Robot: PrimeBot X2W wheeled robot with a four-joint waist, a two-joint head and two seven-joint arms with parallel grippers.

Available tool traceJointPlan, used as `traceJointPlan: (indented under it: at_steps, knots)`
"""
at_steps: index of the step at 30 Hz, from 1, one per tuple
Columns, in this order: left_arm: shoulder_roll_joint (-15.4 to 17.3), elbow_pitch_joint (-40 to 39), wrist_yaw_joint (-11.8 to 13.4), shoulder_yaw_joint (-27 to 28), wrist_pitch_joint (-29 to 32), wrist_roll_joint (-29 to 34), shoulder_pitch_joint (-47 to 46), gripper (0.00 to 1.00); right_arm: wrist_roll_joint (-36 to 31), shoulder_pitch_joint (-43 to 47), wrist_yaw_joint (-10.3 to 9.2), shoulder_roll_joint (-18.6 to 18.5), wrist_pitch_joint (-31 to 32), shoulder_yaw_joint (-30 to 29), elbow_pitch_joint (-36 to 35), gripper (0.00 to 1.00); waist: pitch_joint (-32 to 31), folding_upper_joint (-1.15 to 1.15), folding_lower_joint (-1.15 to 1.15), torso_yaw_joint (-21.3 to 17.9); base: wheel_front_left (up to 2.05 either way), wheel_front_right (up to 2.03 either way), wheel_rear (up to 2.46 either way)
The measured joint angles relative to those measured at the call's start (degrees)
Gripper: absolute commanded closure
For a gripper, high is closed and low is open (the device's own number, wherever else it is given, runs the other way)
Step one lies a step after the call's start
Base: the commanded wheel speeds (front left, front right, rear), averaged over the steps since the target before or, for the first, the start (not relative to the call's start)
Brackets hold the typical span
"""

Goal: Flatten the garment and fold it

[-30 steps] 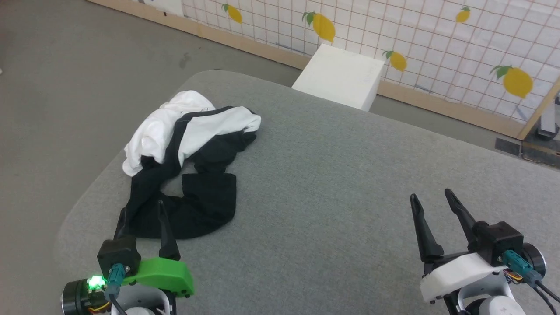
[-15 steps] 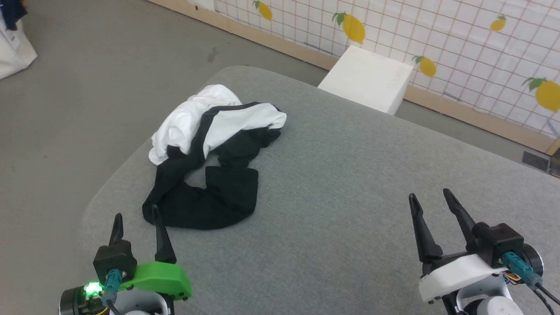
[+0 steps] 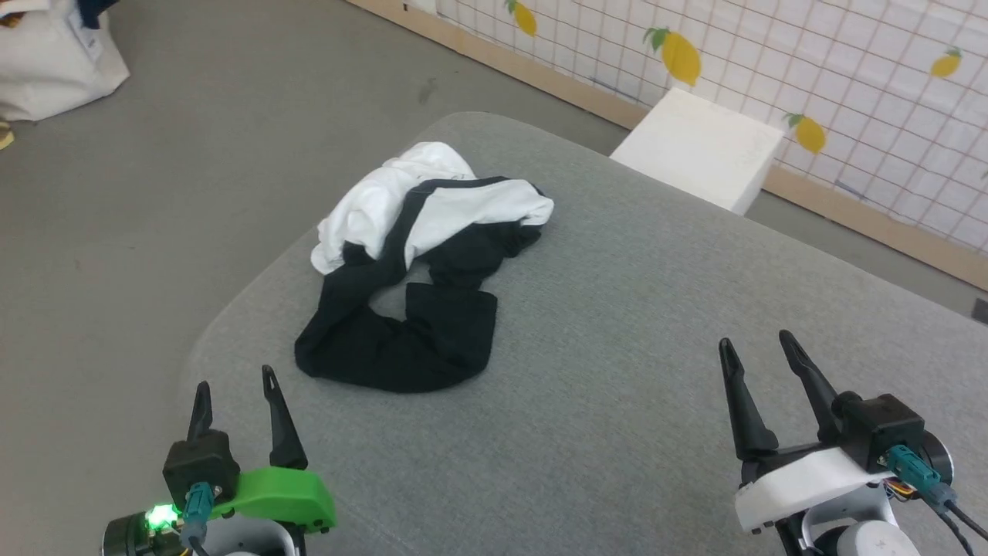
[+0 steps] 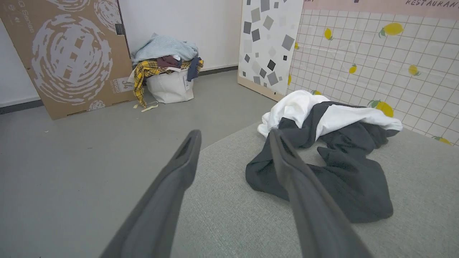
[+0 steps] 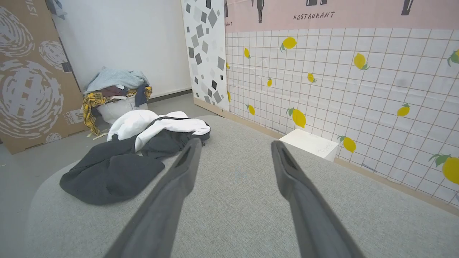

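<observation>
Black-and-white, heaped at eleven o'clock: finds the garment (image 3: 440, 220) unflattened, left gripper (image 3: 235, 380) at seven and right gripper (image 3: 755, 340) at four spread empty, apparently poised for first grasp.

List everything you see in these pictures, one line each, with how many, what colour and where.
garment: one, white body with black sleeves, crumpled on the table's far left part
table: one, grey fabric top, in front of the robot
box: one, white, on the floor beyond the table's far edge
lemon-print wall: one, white grid with yellow lemons, behind the box
bag of clothes: one, white, heaped with mixed clothes, on the floor
cardboard sheet: one, brown with pale swirls, leaning beside the bag
left gripper: one, dark jaws open, green mount, short of the garment
right gripper: one, dark jaws open, white mount, over bare table
</observation>
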Motion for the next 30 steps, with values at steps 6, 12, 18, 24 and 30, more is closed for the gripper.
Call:
traceJointPlan:
  at_steps: [6,12,18,24,30]
  knots:
    - [0.3,0.5,1.0,-0.3,-0.6,-0.5,0.4,0.0,0.4,0.0,0.0,0.0,-0.8,0.3,0.5,0.0,-0.3,0.0,0.0,2.0,-0.01,-0.01,-0.01]
    - [0.3,0.6,1.8,-0.5,-1.5,-1.0,0.5,0.0,0.9,-0.3,0.0,0.0,-1.2,0.5,0.5,0.0,-0.4,0.0,0.0,3.9,0.0,0.0,0.0]
    - [0.4,0.3,2.8,-0.3,-1.8,-1.4,1.2,0.0,1.0,-0.5,0.0,0.0,-1.5,0.4,0.5,0.0,-0.3,0.0,0.0,5.0,0.0,0.0,0.0]
    - [1.2,-0.1,2.7,0.5,-1.8,-2.5,1.5,0.0,1.3,-0.5,0.0,0.1,-1.5,0.8,0.5,0.0,-0.1,0.0,0.0,4.5,0.0,0.0,0.0]
    - [3.0,2.2,-0.6,0.9,-0.8,-4.5,-4.9,0.0,0.3,-2.4,-0.01,0.1,-0.3,2.0,-1.1,0.0,2.1,0.0,0.0,2.7,0.0,0.0,0.0]
